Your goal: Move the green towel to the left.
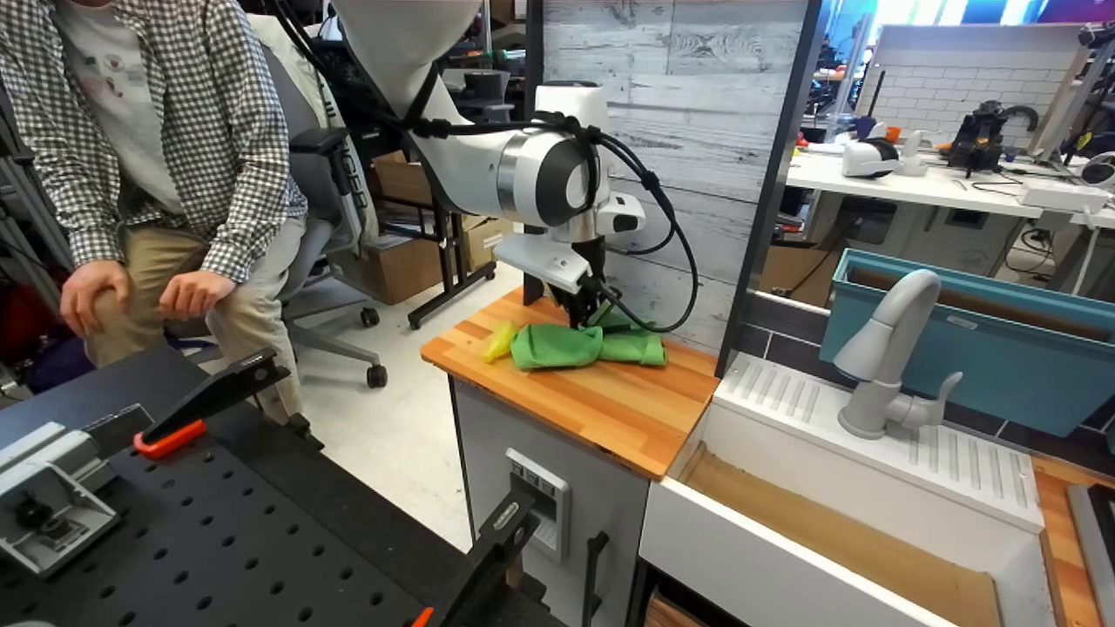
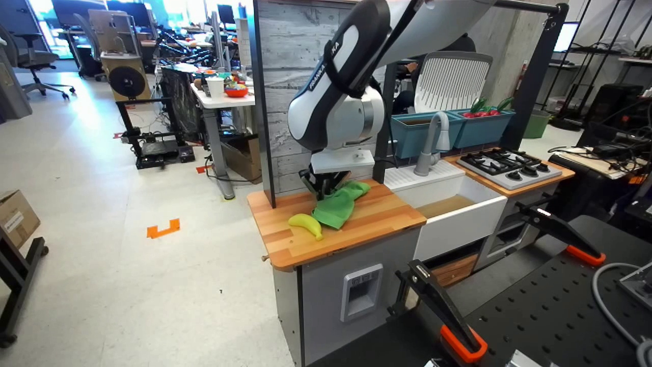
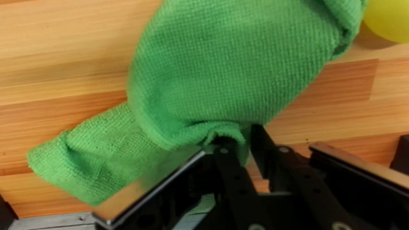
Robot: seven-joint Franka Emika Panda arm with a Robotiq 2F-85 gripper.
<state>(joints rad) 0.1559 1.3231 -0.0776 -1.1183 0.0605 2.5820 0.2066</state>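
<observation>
The green towel [image 1: 557, 346] lies crumpled on the wooden countertop [image 1: 601, 401]. It also shows in an exterior view [image 2: 336, 206] and fills much of the wrist view [image 3: 217, 64]. My gripper [image 3: 243, 136] points down at the towel's edge near the wall panel. Its fingers are close together with a fold of towel pinched between them; one fingertip is partly covered by the cloth. The gripper also shows in both exterior views [image 1: 579, 315] [image 2: 321, 193], low over the counter. Most of the towel still rests on the wood.
A yellow banana [image 2: 305, 224] lies beside the towel near the counter's outer end, also at the corner of the wrist view [image 3: 388, 20]. A grey wood-look panel [image 1: 671, 157] stands behind the counter. A white sink [image 1: 784, 557] with a faucet [image 1: 884, 366] adjoins the counter.
</observation>
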